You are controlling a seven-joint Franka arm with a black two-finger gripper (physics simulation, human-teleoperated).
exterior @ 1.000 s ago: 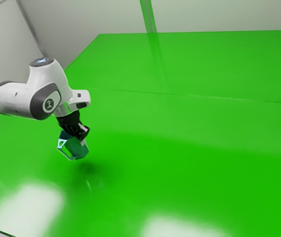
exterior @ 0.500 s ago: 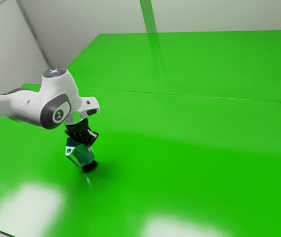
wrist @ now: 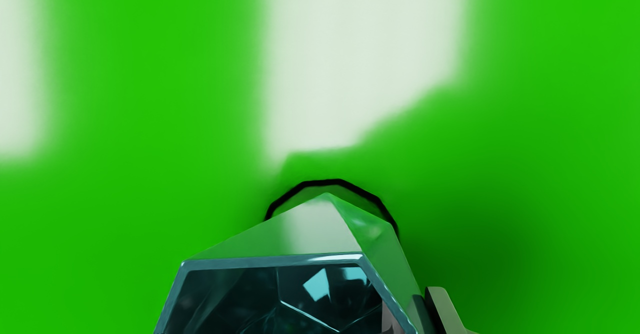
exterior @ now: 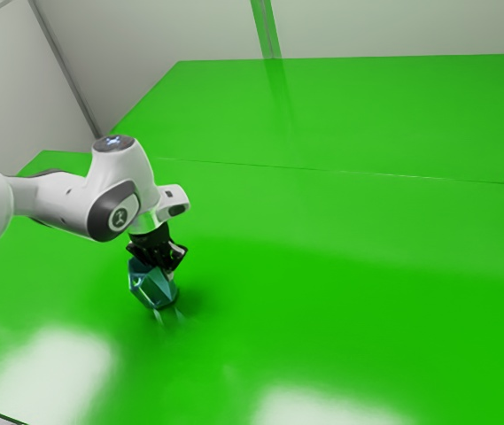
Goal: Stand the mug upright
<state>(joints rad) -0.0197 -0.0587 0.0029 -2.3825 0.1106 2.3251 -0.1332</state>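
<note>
Low at the table, the gripper [exterior: 171,271] holds the blue-green faceted mug [exterior: 152,289] in the exterior view, its body somewhat tilted. Whether the mug's base touches the table is not clear. In the wrist view the gripper [wrist: 416,313] pinches the wall of the mug [wrist: 310,231]: a pale finger lies against the outside, and part of the other shows within the opening. The mug's open rim faces the hand.
The glossy green table [exterior: 340,292] carries bright reflections. A dark curved line [wrist: 322,181] shows on the surface just beyond the mug. Behind stands another green surface [exterior: 340,111], with pale walls around.
The arm has moved down and toward the exterior view's right, carrying the mug with it. The mug is now lower, closer to the table, and its lean has changed a little.
</note>
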